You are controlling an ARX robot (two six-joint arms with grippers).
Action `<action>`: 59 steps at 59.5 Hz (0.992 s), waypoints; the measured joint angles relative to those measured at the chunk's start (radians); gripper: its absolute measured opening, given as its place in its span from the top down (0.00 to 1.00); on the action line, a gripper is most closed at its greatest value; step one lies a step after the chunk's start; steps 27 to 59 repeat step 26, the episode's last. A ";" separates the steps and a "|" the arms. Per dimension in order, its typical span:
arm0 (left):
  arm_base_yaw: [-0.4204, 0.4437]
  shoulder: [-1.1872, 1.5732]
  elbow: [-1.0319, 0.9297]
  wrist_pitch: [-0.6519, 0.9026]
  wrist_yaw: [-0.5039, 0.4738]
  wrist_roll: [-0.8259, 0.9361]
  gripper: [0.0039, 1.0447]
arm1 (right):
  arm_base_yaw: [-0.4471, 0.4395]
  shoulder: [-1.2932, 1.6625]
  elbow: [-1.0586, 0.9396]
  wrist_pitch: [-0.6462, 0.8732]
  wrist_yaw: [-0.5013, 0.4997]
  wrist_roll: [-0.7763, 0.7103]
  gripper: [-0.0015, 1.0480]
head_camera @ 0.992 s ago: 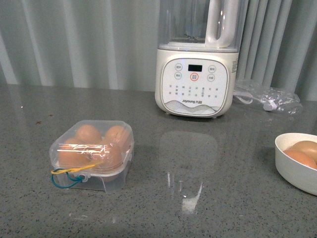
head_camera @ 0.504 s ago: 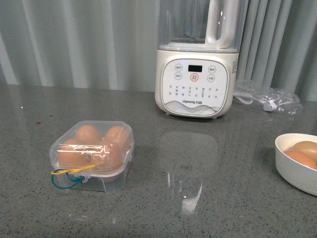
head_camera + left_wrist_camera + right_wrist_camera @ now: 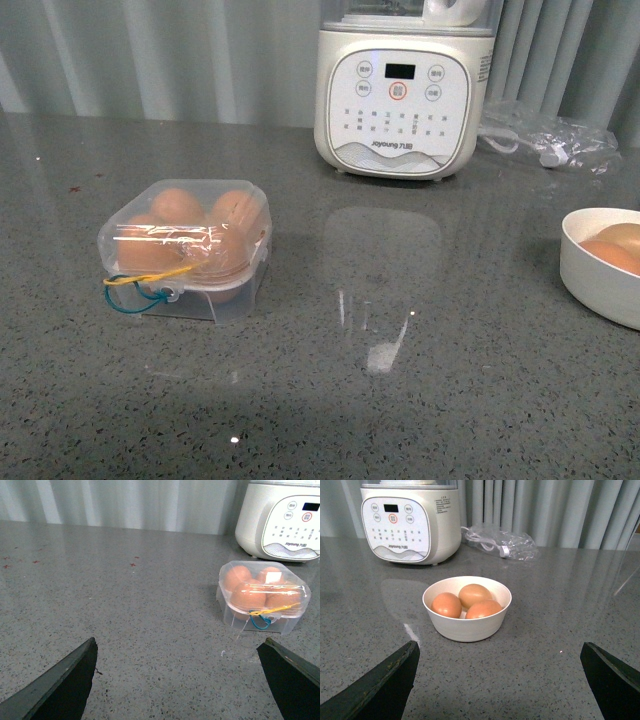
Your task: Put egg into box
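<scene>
The box (image 3: 186, 252) is a small clear case on the grey counter, lid down, with several brown eggs inside and yellow and blue loops (image 3: 140, 287) at its front. In the left wrist view the box (image 3: 262, 599) lies well beyond my open left gripper (image 3: 178, 645), which holds nothing. Three more brown eggs, one of them the egg (image 3: 475, 594), lie in a white bowl (image 3: 467, 627) just ahead of my open, empty right gripper (image 3: 500, 647). Neither gripper shows in the front view.
A cream blender (image 3: 400, 90) stands at the back of the counter. A crumpled clear bag with a cable (image 3: 550, 140) lies to its right. The white bowl (image 3: 600, 285) sits at the counter's right edge of view. A curtain hangs behind.
The whole front view has shifted, so the blender, box and bowl all sit higher in the frame. Nothing on the counter has moved relative to the rest.
</scene>
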 joint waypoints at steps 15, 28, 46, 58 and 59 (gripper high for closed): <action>0.000 0.000 0.000 0.000 0.000 0.000 0.06 | 0.000 0.000 0.000 0.000 0.000 0.000 0.07; 0.000 0.000 0.000 0.000 0.000 0.000 0.06 | 0.000 0.000 0.000 0.000 0.000 0.000 0.07; 0.000 0.000 0.000 0.000 0.000 0.000 0.06 | 0.000 0.000 0.000 0.000 0.000 0.000 0.07; 0.000 0.000 0.000 0.000 0.000 0.000 0.06 | 0.000 0.000 0.000 0.000 0.000 0.000 0.07; 0.000 0.000 0.000 0.000 0.000 0.000 0.06 | 0.000 0.000 0.000 0.000 0.000 0.000 0.07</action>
